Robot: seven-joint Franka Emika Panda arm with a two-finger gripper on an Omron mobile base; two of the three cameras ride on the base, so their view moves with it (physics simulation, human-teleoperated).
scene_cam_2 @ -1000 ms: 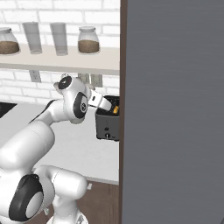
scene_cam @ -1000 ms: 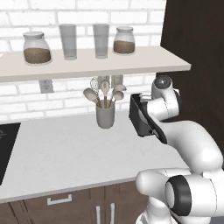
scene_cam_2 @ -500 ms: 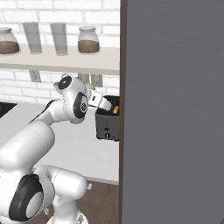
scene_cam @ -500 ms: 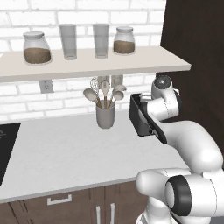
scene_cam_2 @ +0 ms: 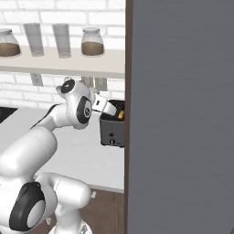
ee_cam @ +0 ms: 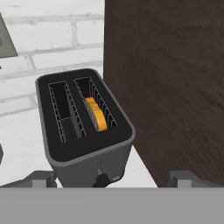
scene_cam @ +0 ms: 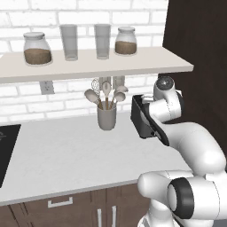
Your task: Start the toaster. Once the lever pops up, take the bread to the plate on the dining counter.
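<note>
The dark grey toaster [ee_cam: 85,131] stands on the white counter against a tall dark cabinet, with two slots on top and a small knob [ee_cam: 101,180] low on its near face. An orange-yellow bread slice [ee_cam: 96,114] sits down in the slot nearer the cabinet; the other slot is empty. My gripper [ee_cam: 111,181] hovers just above and in front of the toaster, open, its fingertips [ee_cam: 41,178] spread wide with nothing between them. From the right base view the toaster [scene_cam_2: 113,130] and bread [scene_cam_2: 121,115] lie just beyond the gripper [scene_cam_2: 111,109]. The arm partly covers the toaster [scene_cam: 138,116]. I can make out the lever, the small knob. The plate and dining counter are out of view.
A grey utensil cup [scene_cam: 107,116] stands left of the toaster. Above it hangs a shelf [scene_cam: 88,67] with jars and glasses. The dark cabinet side [ee_cam: 175,87] rises right beside the toaster. A black cooktop [scene_cam: 6,150] lies at the counter's far left.
</note>
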